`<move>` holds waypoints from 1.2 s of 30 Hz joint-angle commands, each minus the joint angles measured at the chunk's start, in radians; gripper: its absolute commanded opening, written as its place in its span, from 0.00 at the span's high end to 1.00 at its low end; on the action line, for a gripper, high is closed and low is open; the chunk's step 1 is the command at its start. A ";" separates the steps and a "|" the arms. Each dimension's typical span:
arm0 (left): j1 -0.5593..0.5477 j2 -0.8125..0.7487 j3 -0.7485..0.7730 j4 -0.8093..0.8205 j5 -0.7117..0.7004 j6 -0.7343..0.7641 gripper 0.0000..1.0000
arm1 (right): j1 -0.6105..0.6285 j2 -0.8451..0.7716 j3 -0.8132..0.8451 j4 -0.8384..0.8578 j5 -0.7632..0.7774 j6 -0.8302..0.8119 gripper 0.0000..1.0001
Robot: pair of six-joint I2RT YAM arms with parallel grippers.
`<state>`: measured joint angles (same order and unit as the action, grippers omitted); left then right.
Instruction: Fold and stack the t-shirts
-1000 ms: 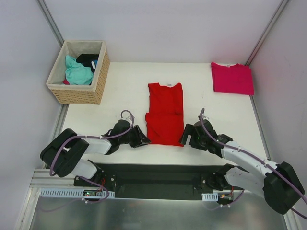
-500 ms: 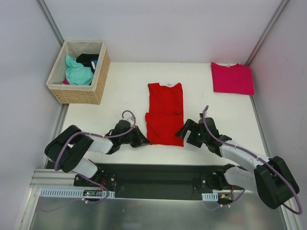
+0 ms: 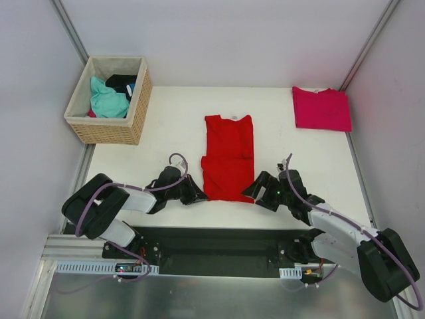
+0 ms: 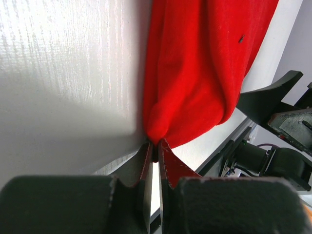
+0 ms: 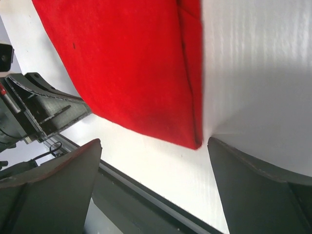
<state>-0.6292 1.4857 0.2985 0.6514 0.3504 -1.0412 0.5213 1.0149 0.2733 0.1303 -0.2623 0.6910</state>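
red shirt (image 3: 228,159) lies right of basket (image 3: 109,130), toward arms. left gripper (image 4: 155,150) clamped on its near-left corner. right gripper (image 3: 252,189), jaws spread, has crept in over last second, now flanking near-right corner; pinch next, likely. pink shirt (image 3: 321,108) far right of basket.

The red t-shirt (image 3: 228,156) fills the gap between the left gripper (image 3: 197,195) and the right gripper (image 3: 251,191). The left's jaws are pinched on its near corner, and the other near corner lies between the right's spread jaws. To the outer side of each gripper the white table (image 3: 166,133) is bare, leaving room to pass sideways and forward. Far ahead and left of the left gripper stands the wicker basket (image 3: 109,129). Far ahead and right of the right gripper lies the pink t-shirt (image 3: 321,108). Close behind both runs the black base rail (image 3: 219,242).
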 commanded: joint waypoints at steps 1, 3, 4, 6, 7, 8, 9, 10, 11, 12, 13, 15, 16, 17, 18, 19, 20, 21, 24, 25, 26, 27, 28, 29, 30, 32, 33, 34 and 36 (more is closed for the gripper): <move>-0.007 0.033 -0.012 -0.075 -0.031 0.023 0.97 | -0.001 -0.056 -0.048 -0.215 0.035 -0.002 0.05; -0.007 0.035 -0.010 -0.070 -0.030 0.020 0.97 | -0.001 -0.071 -0.052 -0.224 0.044 -0.002 0.05; -0.007 0.036 -0.012 -0.068 -0.030 0.020 0.97 | -0.001 -0.073 -0.052 -0.227 0.047 -0.005 0.05; -0.007 0.036 -0.012 -0.068 -0.030 0.018 0.97 | -0.001 -0.062 -0.051 -0.221 0.054 -0.008 0.07; -0.007 0.035 -0.012 -0.067 -0.030 0.020 0.97 | 0.000 -0.052 -0.048 -0.216 0.058 -0.011 0.07; -0.007 0.035 -0.013 -0.067 -0.033 0.020 0.97 | -0.001 -0.044 -0.049 -0.207 0.064 -0.013 0.07; -0.007 0.035 -0.013 -0.067 -0.033 0.020 0.97 | 0.000 -0.020 -0.048 -0.189 0.070 -0.018 0.07; -0.007 0.036 -0.015 -0.067 -0.031 0.020 0.97 | -0.001 -0.006 -0.048 -0.176 0.072 -0.018 0.08; -0.007 0.036 -0.015 -0.065 -0.030 0.020 0.97 | -0.001 0.007 -0.048 -0.166 0.072 -0.018 0.08; -0.007 0.036 -0.016 -0.065 -0.027 0.018 0.97 | -0.001 0.025 -0.048 -0.135 0.069 -0.013 0.08; -0.007 0.035 -0.018 -0.064 -0.027 0.017 0.98 | -0.001 0.054 -0.046 -0.135 0.066 -0.010 0.08; -0.007 0.033 -0.018 -0.064 -0.027 0.018 0.97 | -0.001 0.086 -0.043 -0.078 0.058 -0.010 0.09; -0.007 0.033 -0.019 -0.064 -0.027 0.018 0.97 | -0.001 0.112 -0.039 -0.072 0.057 -0.010 0.09; -0.007 0.033 -0.019 -0.064 -0.025 0.018 0.97 | -0.001 0.122 -0.039 -0.060 0.048 -0.008 0.09; -0.007 0.033 -0.019 -0.064 -0.025 0.015 0.97 | -0.001 0.131 -0.039 -0.048 0.048 -0.007 0.11; -0.006 0.035 -0.021 -0.064 -0.025 0.017 0.97 | 0.000 0.137 -0.039 -0.044 0.046 -0.007 0.13; -0.007 0.033 -0.021 -0.062 -0.025 0.015 0.97 | -0.001 0.143 -0.040 -0.040 0.046 -0.004 0.16; -0.007 0.033 -0.022 -0.062 -0.027 0.017 0.97 | -0.001 0.145 -0.042 -0.040 0.047 -0.007 0.19; -0.006 0.036 -0.022 -0.062 -0.028 0.017 0.98 | -0.001 0.154 -0.045 -0.038 0.048 -0.005 0.44; -0.006 0.038 -0.021 -0.062 -0.028 0.015 0.97 | -0.003 0.155 -0.045 -0.038 0.048 -0.005 0.51; -0.006 0.042 -0.021 -0.059 -0.027 0.017 0.98 | -0.001 0.163 -0.046 -0.040 0.048 -0.005 0.63; -0.006 0.045 -0.021 -0.058 -0.027 0.015 0.98 | -0.001 0.166 -0.048 -0.040 0.048 -0.005 0.68; -0.006 0.047 -0.019 -0.056 -0.024 0.015 0.98 | -0.001 0.168 -0.048 -0.040 0.048 -0.004 0.73; -0.006 0.048 -0.019 -0.055 -0.024 0.015 0.98 | -0.001 0.169 -0.049 -0.040 0.048 -0.005 0.80; -0.004 0.050 -0.021 -0.053 -0.025 0.013 0.99 | 0.000 0.174 -0.049 -0.041 0.046 -0.004 0.83; -0.004 0.053 -0.021 -0.052 -0.022 0.013 0.98 | -0.001 0.177 -0.046 -0.043 0.051 -0.004 0.91; -0.004 0.053 -0.021 -0.053 -0.022 0.013 0.99 | 0.000 0.180 -0.045 -0.043 0.051 -0.005 0.91; -0.004 0.053 -0.021 -0.052 -0.021 0.013 0.99 | 0.000 0.180 -0.042 -0.044 0.051 -0.007 0.91; -0.004 0.050 -0.021 -0.052 -0.022 0.013 0.99 | -0.001 0.180 -0.040 -0.047 0.054 -0.008 0.94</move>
<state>-0.6289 1.5055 0.2985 0.6765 0.3580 -1.0565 0.5167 1.1648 0.2584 0.2050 -0.2493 0.7074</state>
